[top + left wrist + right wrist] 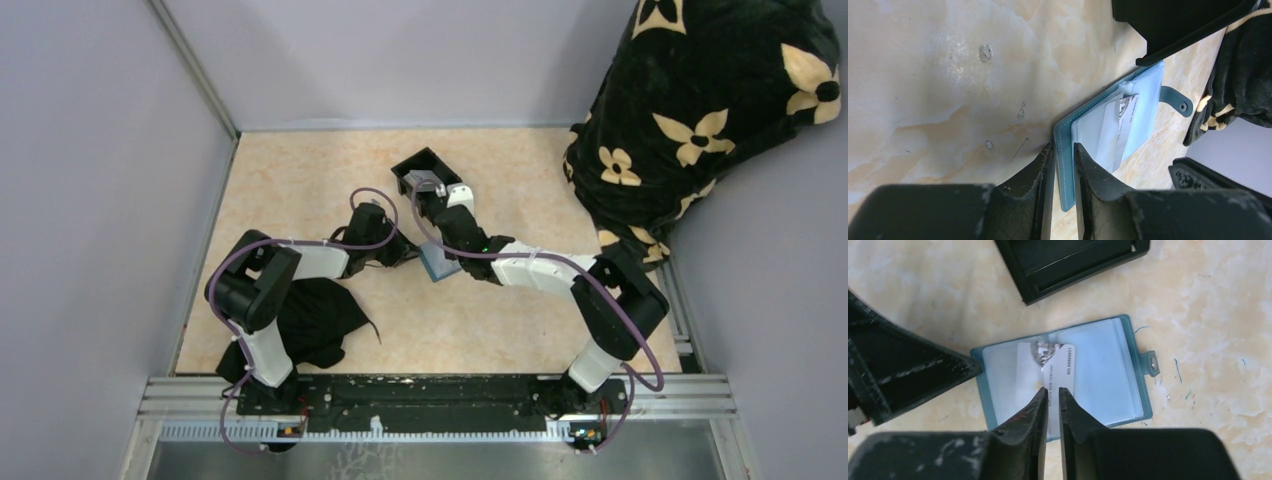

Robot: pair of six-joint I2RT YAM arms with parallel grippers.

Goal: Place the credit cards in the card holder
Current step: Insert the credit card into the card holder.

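- Pinning the card holder flat is job one. The left gripper is clamped on its left cover edge. The holder lies open mid-worktop, just on the near side of the black tray.
- The grey-silver card sits partly in a clear pocket by the fold.
- The right gripper has narrow jaws, tips at the card's near edge. Can't tell if it's actually pinching. I'd slide the card along the pocket slowly rather than press down.

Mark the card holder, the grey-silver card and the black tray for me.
card holder point(1103, 375), right wrist view, on its right clear sleeve.
grey-silver card point(1060, 367), right wrist view, on its printed face.
black tray point(1073, 270), right wrist view, on the wall nearest the holder.
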